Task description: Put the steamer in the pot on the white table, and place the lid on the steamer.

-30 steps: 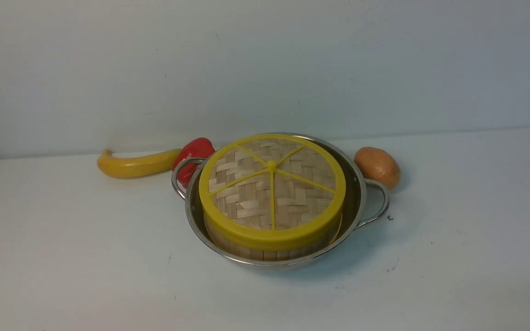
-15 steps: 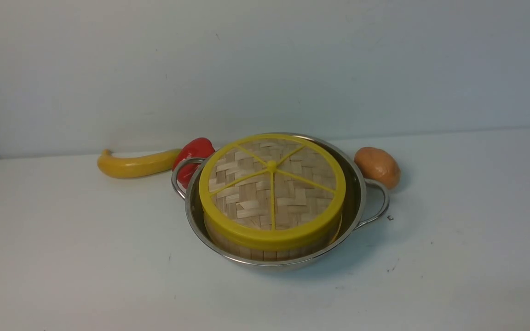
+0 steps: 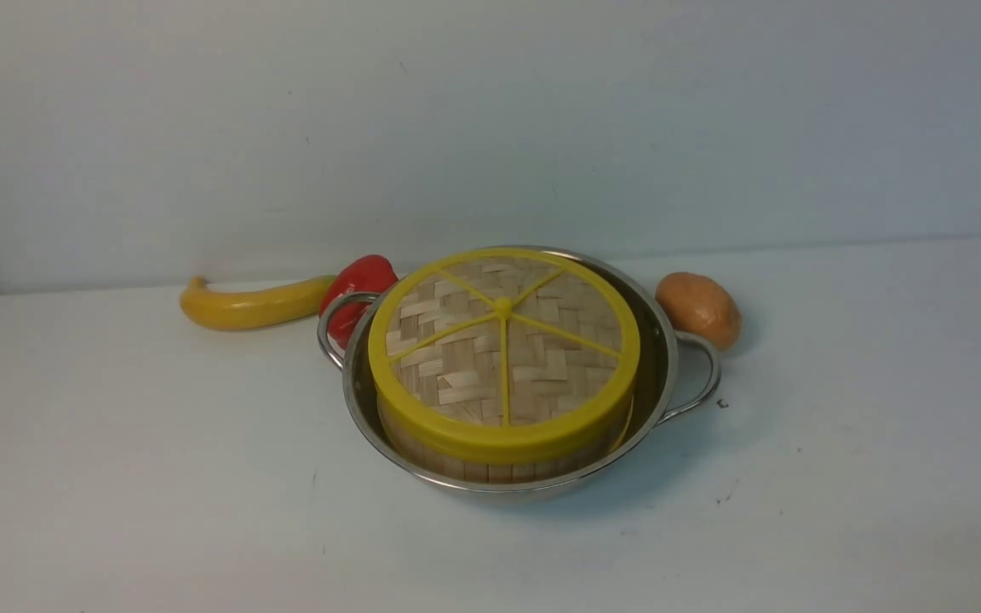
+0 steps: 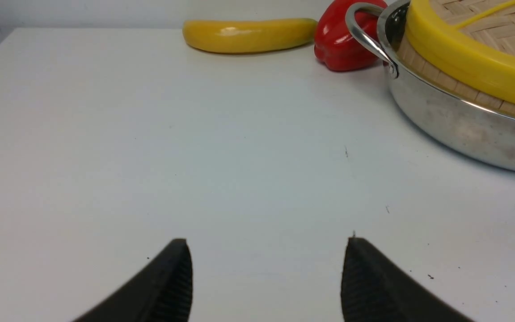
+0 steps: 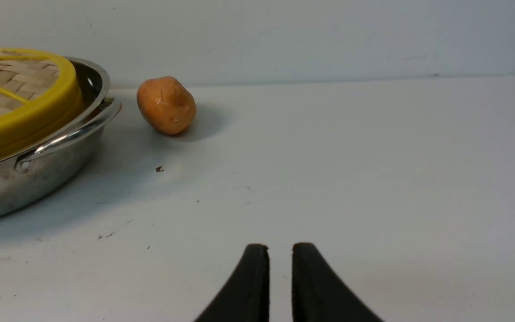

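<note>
The steel pot (image 3: 668, 345) stands on the white table (image 3: 150, 477) at centre. Inside it sits the steamer (image 3: 490, 467), of which only a strip of slatted wall shows under the lid (image 3: 503, 358). The lid lies flat on the steamer, yellow rim and spokes up. My left gripper (image 4: 266, 243) hangs open over bare table, to the left of the pot (image 4: 458, 125), holding nothing. On the other side of the pot (image 5: 38, 174) my right gripper (image 5: 280, 248) is shut, only a thin slit between its fingers, nothing in it. Neither arm shows in the front view.
A yellow banana-shaped fruit (image 3: 252, 304) and a red pepper (image 3: 360, 285) lie behind the pot's left handle. A brown potato (image 3: 698, 309) rests behind the right handle. A pale wall runs along the table's far edge.
</note>
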{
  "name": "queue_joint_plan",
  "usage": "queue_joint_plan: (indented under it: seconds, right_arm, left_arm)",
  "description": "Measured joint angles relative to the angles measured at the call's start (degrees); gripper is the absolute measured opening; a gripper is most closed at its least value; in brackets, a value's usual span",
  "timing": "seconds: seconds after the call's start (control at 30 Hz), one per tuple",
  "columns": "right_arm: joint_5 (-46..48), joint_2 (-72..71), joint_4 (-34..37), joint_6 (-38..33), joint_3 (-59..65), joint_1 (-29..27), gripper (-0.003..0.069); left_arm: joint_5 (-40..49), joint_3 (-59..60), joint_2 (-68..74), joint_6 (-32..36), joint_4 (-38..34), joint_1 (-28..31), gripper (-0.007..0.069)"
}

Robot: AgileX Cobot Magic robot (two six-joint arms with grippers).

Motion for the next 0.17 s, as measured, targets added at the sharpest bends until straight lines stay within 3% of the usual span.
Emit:
queue_joint_plan:
  seconds: [0.17]
  right_arm:
    - [0.00,0.00,0.00,-0.04,0.00,0.00,0.0076]
  left_arm:
    - [0.00,0.00,0.00,0.00,0.00,0.00,0.0421]
